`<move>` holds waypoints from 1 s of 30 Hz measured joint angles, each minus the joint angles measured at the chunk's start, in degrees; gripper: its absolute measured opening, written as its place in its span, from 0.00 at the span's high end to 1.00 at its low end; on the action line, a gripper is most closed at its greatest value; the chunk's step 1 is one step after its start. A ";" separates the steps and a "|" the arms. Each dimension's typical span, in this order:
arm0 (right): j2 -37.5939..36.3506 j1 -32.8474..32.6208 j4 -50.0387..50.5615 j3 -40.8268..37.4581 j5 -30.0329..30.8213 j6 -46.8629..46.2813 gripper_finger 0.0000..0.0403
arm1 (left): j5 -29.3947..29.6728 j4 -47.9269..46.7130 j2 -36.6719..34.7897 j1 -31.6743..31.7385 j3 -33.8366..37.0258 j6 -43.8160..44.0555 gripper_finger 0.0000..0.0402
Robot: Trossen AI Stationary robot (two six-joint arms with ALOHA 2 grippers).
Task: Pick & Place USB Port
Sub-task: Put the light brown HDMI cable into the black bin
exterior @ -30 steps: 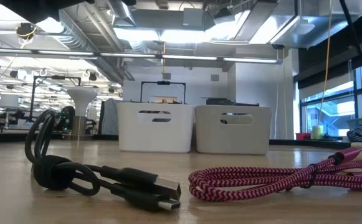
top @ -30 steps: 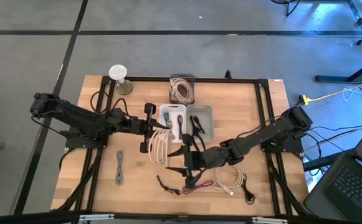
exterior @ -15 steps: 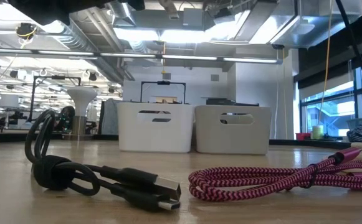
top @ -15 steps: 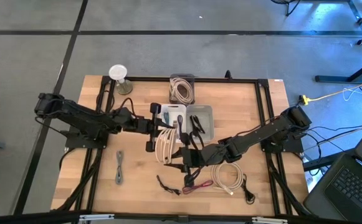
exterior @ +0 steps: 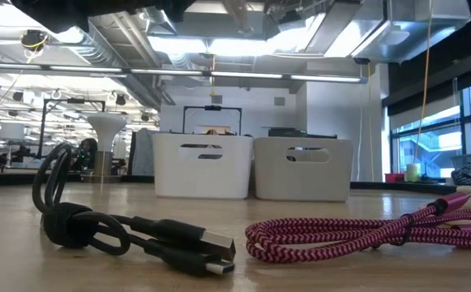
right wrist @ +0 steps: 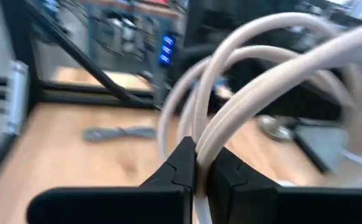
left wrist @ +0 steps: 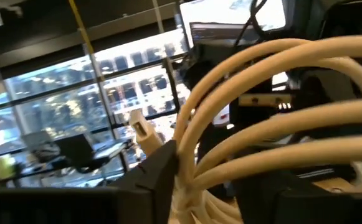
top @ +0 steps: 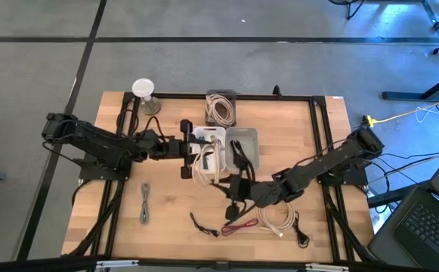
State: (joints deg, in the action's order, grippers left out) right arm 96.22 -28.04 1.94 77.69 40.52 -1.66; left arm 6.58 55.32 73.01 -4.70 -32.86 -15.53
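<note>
Both of my grippers have carried the cream cable (top: 204, 162) farther back since a second ago, so its coil now hangs at the near edge of the left white bin (top: 209, 136) instead of over bare table. My left gripper (top: 187, 149) reaches in from the left and is opening at the coil's left side; in the left wrist view my dark fingers (left wrist: 159, 171) have the cream strands loose between them. My right gripper (top: 230, 181) comes in from the right and near side, and the right wrist view shows its fingers (right wrist: 187, 165) squeezed together on strands of that same cable (right wrist: 255, 81). The right white bin (top: 243, 147) sits touching the left one, with a dark bin (top: 220, 108) of coiled cable just beyond them. On the near part of the table (top: 128, 234) lie a black cable (exterior: 130, 231), a red braided cable (exterior: 357, 235), a white cable (top: 278, 215) and a grey cable (top: 144, 202) off to the left.
</note>
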 joint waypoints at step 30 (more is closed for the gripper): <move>-16.54 30.01 33.00 -0.28 -19.16 -11.90 0.96 | -0.74 -4.53 -0.22 -1.56 0.04 8.85 0.48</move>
State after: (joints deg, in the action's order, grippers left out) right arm 79.68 1.97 34.94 77.41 21.36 -13.56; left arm 5.85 50.78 72.79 -6.26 -32.82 -6.68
